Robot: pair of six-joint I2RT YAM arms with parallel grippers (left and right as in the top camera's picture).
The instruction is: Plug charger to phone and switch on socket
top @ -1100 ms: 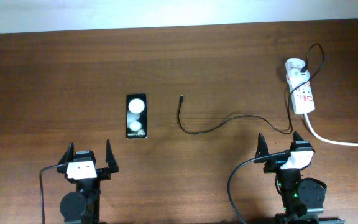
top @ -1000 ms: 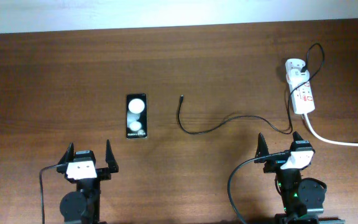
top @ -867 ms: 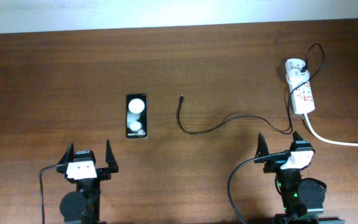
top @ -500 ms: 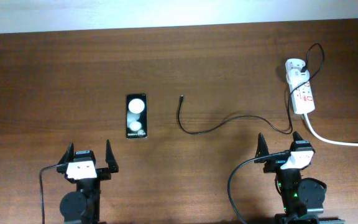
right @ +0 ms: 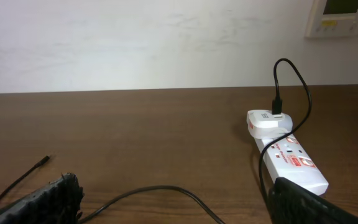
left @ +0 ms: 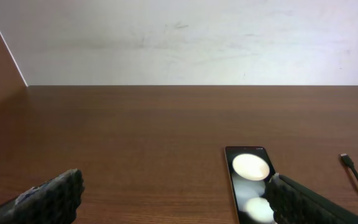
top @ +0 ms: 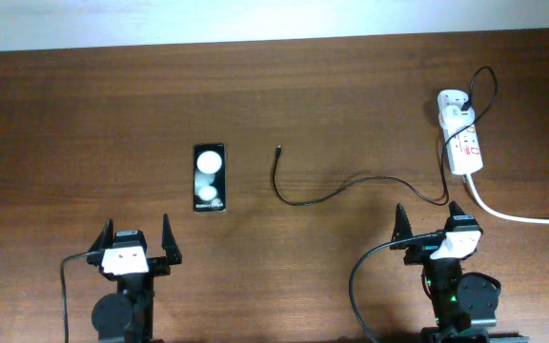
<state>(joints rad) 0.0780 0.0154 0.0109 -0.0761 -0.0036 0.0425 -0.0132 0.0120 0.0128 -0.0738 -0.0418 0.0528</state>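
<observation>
— Phone (top: 210, 178) first: where is it?
— Flat on the wooden table (top: 84, 114), face up, long side running away from the arms.
— And the charger (top: 305, 204)?
— Its plug tip (top: 278, 148) lies just right of the phone, not touching it. From there the thin black cable curves off to the right to a white adapter (top: 454, 100) on the far end of the power strip (top: 465, 148), well right of the phone. The strip's thick white cord (top: 513, 215) runs further right.
— Is the strip's switch on?
— Too small to tell.
— The grippers?
— The left gripper (top: 137, 233) sits near the phone, on its near side and a little left, fingers spread and empty. The right gripper (top: 429, 217) is well right of the phone, close to the cable, also spread and holding nothing.
</observation>
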